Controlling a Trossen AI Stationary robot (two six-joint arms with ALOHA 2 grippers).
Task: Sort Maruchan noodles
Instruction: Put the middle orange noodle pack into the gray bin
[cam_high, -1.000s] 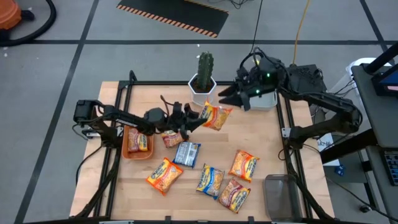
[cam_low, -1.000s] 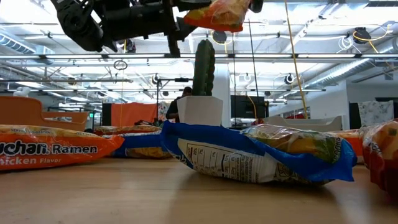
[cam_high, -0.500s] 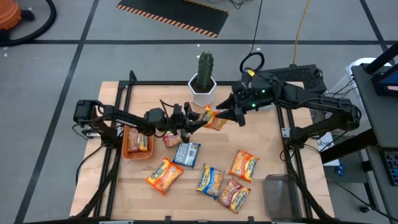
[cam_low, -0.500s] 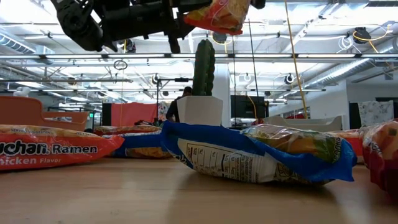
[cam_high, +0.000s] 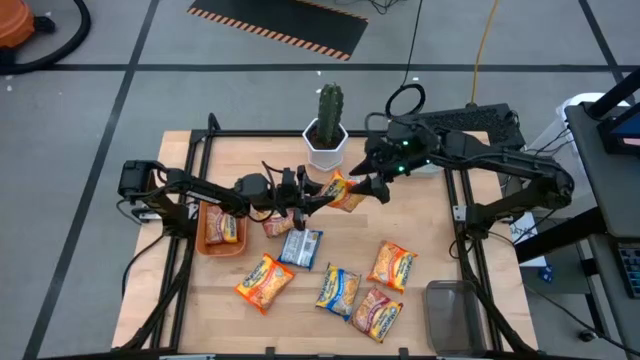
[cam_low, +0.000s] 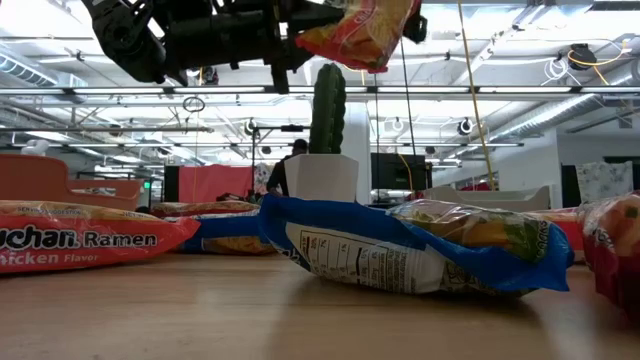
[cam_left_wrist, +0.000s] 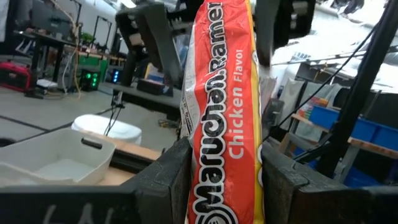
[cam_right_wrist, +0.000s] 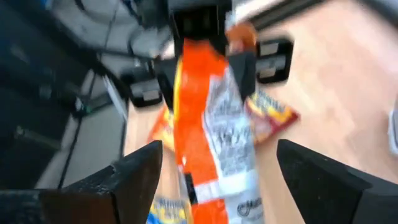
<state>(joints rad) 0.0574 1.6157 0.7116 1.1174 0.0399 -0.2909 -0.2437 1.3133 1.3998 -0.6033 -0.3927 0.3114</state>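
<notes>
My left gripper (cam_high: 318, 192) pinches an orange chicken packet (cam_high: 344, 190) by one end and holds it in the air above the middle of the worktop (cam_high: 430, 225), just in front of the cactus pot (cam_high: 325, 147). My right gripper (cam_high: 379, 186) has its fingers spread wide on either side of the packet's far end, not yet pressing it, so this looks to me like a handover between my two arms.

The main risk, I judge, is timing: if my left lets go before my right has closed, the glossy packet will slip and drop among the packets below. The free end also sags and twists, so my right fingers could close on a corner only, or miss. The two grippers stand very near each other and could knock together.

The cactus stands just behind the packet; a wide swing could tip it. A white bin (cam_left_wrist: 56, 160) lies near my right arm's side, an orange bin (cam_high: 221, 230) with a packet in it near my left arm, and a clear bin (cam_high: 452, 312) at the near right corner. The other noodle packets (cam_high: 340, 290) lie loose below, well apart from the one I hold
</notes>
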